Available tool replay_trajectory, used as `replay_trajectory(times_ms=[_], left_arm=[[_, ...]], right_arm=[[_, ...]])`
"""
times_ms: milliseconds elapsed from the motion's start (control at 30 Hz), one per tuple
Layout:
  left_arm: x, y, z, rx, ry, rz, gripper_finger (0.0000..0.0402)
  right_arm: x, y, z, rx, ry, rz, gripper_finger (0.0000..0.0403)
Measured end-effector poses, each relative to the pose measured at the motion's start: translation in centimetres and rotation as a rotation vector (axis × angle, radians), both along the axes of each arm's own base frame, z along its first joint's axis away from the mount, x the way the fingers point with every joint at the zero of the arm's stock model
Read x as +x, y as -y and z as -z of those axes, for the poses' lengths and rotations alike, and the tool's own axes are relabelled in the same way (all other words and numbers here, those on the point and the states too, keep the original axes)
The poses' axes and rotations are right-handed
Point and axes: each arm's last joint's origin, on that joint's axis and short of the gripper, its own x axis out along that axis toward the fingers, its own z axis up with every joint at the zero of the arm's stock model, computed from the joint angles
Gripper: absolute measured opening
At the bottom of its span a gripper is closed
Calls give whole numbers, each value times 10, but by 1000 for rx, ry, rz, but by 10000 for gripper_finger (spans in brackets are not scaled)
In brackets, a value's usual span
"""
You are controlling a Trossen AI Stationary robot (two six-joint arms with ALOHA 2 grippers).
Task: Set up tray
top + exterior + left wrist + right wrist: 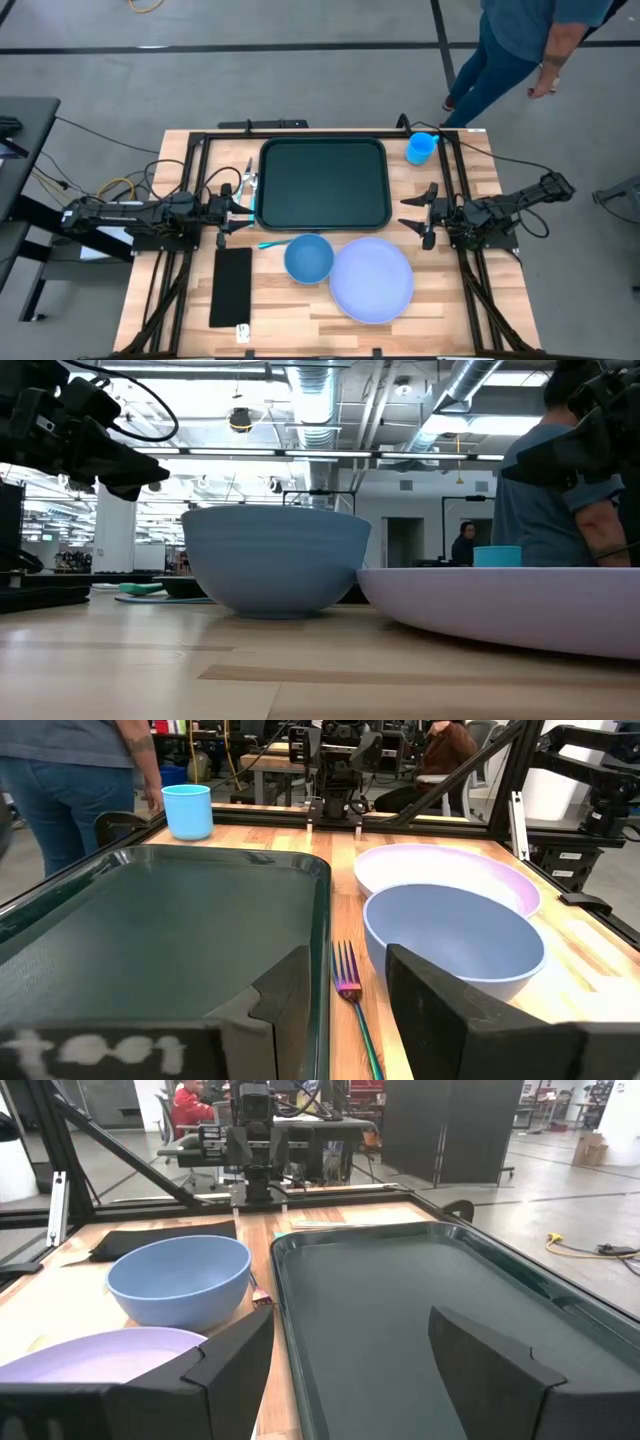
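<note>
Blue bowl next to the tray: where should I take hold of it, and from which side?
Grip the rim of the blue bowl, one finger inside the wall and one outside. It stands upright and open, too wide to span. Come from above on its left side, probably with the left hand: the lavender plate crowds its right edge and the tray lies just behind. Mind the fork beside it.

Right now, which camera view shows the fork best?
The left wrist view: the fork lies close, between the tray and the bowl. The high view shows only its teal handle; the right wrist view a sliver; the low view just the handle.
</note>
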Motion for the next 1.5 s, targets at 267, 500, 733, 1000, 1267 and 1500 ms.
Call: replay_trajectory(times_ms=[267,500,733,1000,1267,1500], left_arm=[[0,0,0,0,0,0,121],[0,0,0,0,0,0,121],[0,0,0,0,0,0,121],[0,0,0,-9,1,0,121],[0,-1,-1,7,7,-33,121],[0,-1,-3,-12,29,-45,121]], right_arm=[[0,0,0,0,0,0,260],[0,1,0,-16,2,25,260],[1,7,-7,-68,67,145,260],[1,8,-13,211,189,175,260],[-14,26,-55,90,509,591,260],[-26,36,-71,147,713,702,260]])
